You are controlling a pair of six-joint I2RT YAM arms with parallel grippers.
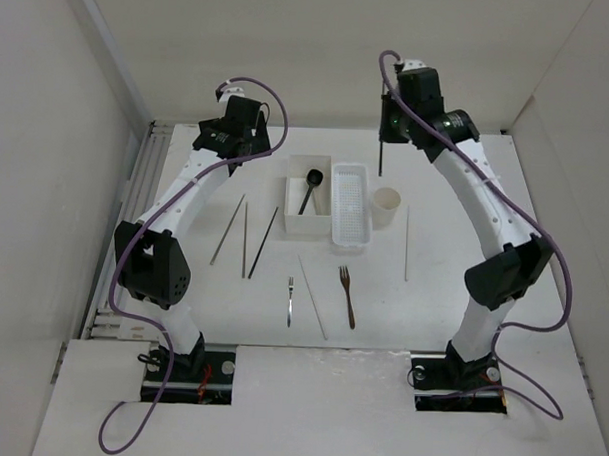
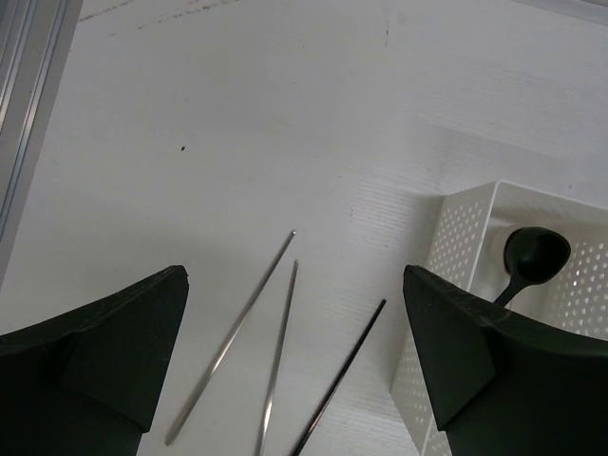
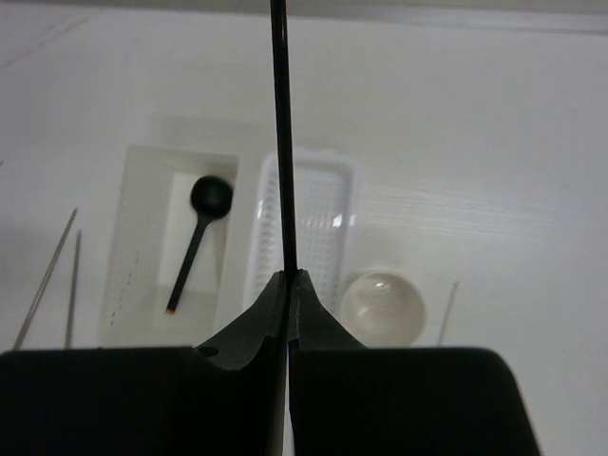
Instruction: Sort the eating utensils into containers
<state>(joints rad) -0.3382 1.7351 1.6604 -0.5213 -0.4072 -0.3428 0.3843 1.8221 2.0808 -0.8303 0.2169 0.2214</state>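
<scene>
My right gripper [image 1: 385, 134] is shut on a dark chopstick [image 1: 381, 161], held high over the table's far side; in the right wrist view the chopstick [image 3: 281, 142] stands up from the closed jaws [image 3: 290, 280]. My left gripper [image 1: 225, 143] is open and empty, its fingers [image 2: 114, 351] wide apart above two grey chopsticks [image 2: 233, 332] and a dark chopstick [image 2: 344, 375]. The black spoon [image 1: 308, 188] lies in the white square box [image 1: 307, 226]. The perforated basket [image 1: 350, 242] and the cream cup [image 1: 386, 206] stand to the box's right.
A small silver fork [image 1: 291, 300] and a brown fork [image 1: 346, 295] lie near the front. A pale chopstick [image 1: 312, 296] lies between them, and another pale chopstick [image 1: 406, 242] lies right of the cup. White walls enclose the table.
</scene>
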